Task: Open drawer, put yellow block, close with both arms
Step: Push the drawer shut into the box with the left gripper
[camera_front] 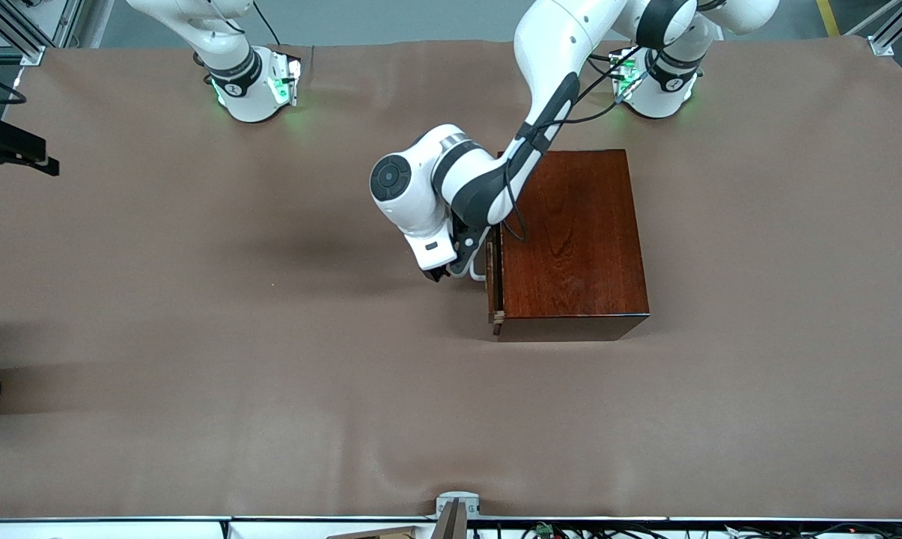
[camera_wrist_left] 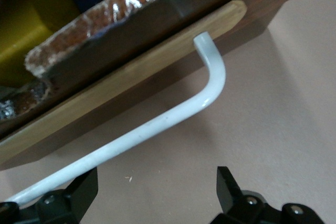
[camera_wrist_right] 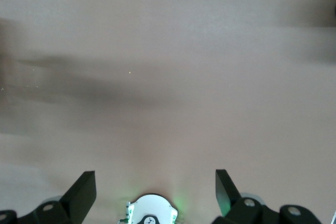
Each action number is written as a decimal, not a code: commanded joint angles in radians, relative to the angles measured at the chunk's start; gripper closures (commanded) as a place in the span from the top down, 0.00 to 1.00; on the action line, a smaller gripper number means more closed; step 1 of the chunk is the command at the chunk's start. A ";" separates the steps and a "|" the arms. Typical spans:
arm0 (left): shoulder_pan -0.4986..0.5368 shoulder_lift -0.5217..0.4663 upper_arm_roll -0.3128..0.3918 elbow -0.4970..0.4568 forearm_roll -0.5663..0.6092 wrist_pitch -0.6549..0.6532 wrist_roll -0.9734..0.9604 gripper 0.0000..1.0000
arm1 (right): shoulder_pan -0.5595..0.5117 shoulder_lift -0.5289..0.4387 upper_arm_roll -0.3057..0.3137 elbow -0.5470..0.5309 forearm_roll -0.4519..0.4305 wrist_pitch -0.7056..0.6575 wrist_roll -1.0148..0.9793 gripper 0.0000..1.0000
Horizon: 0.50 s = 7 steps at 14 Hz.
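Brown table cover [camera_front: 196, 337] (slightly wrinkled); black camera mount [camera_front: 13, 150] at edge.

Brown table covering [camera_front: 196, 359], smooth with faint creases and soft shadows, filling nearly the whole front view; aluminium frame struts [camera_front: 16, 30] at its upper corners; grey floor [camera_front: 391, 19] along its top edge; a white rail [camera_front: 121, 519] with cables along its bottom edge

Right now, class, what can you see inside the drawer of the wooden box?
The drawer is barely open. Through the gap the left wrist view shows something yellow beside crinkled foil-like material. The rest of the inside is covered by the box.
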 commanded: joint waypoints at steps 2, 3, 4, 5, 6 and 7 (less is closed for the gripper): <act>0.007 -0.013 0.008 -0.003 0.010 -0.060 -0.002 1.00 | -0.005 -0.159 0.015 -0.219 -0.012 0.117 -0.017 1.00; 0.013 -0.013 0.011 -0.003 0.010 -0.072 -0.002 1.00 | 0.002 -0.185 0.015 -0.259 -0.014 0.147 -0.015 1.00; 0.015 -0.013 0.012 -0.003 0.010 -0.083 -0.009 1.00 | 0.004 -0.190 0.015 -0.262 -0.015 0.147 -0.012 1.00; 0.016 -0.013 0.014 -0.003 0.013 -0.092 -0.038 1.00 | 0.004 -0.188 0.015 -0.259 -0.015 0.144 -0.011 1.00; 0.019 -0.013 0.015 -0.003 0.014 -0.095 -0.073 1.00 | 0.004 -0.188 0.014 -0.258 -0.020 0.142 -0.009 1.00; 0.022 -0.011 0.023 -0.003 0.014 -0.095 -0.092 1.00 | 0.002 -0.182 0.015 -0.247 -0.020 0.142 -0.011 1.00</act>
